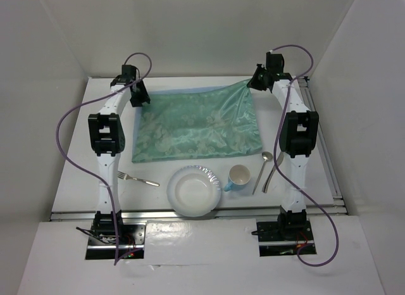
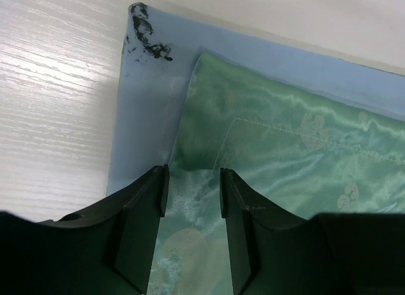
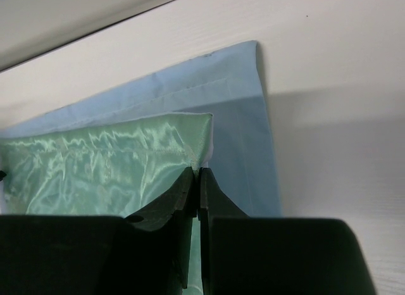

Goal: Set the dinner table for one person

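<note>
The green mat (image 1: 196, 124), spread long-axis left to right across the far half of the dinner table (image 1: 152, 200), is pinched at its far right corner by the right gripper (image 3: 195, 181); the left gripper (image 2: 193, 187) is poised, jaws apart, over the far left corner.

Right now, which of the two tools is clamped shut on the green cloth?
The right tool: it is closed on the far right corner of the green cloth. The left tool stands open at the far left corner.
</note>
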Tool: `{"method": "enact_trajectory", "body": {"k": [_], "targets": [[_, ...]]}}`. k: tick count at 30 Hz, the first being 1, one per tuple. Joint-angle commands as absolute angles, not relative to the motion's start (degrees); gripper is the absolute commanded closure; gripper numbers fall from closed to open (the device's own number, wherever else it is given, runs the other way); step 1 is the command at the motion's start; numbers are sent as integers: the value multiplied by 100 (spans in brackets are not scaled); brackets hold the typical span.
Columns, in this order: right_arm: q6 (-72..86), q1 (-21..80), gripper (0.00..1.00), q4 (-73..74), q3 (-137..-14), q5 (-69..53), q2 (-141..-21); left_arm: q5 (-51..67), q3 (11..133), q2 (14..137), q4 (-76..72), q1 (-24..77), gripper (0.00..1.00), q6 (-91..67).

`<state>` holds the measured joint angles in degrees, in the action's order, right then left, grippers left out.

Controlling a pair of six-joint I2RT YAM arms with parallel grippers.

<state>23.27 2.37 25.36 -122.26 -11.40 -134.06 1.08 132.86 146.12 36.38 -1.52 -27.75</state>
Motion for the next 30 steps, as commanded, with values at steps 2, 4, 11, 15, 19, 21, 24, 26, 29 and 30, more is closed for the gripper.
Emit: {"method": "enact_trajectory", "body": {"k": [2, 4, 11, 15, 19, 21, 24, 26, 29, 30], "targets": [[2276, 272, 100, 2470, -12226, -1099, -13289, -132, 13351, 14757, 3604, -79, 45, -2575], [2276, 272, 100, 2470, -12173, -1099, -13342, -272, 13290, 14757, 3604, -79, 45, -2575], [2276, 272, 100, 2470, -12120, -1099, -13342, -519, 13167, 14651, 3656, -26, 40, -2514], [2276, 272, 100, 2470, -12120, -1099, -13342, -519, 13166, 14651, 3656, 35, 46, -2391], [2276, 272, 100, 2470, -12120, -1046, -13342, -343, 13166, 14651, 3656, 35, 52, -2391], [2276, 272, 100, 2470, -12120, -1046, -13342, -343, 13166, 14651, 3656, 35, 55, -2391], [2276, 272, 100, 2470, -12120, -1046, -13342, -290, 13114, 14599, 3656, 35, 69, -2391], [2276, 272, 100, 2470, -12120, -1046, -13342, -290, 13113, 14485, 3656, 35, 77, -2391], [2276, 272, 100, 2470, -12120, -1046, -13290, -342, 13052, 14327, 3656, 35, 92, -2443], [2276, 272, 100, 2470, -12120, -994, -13289, -343, 13052, 14326, 3656, 35, 100, -2443]]}}
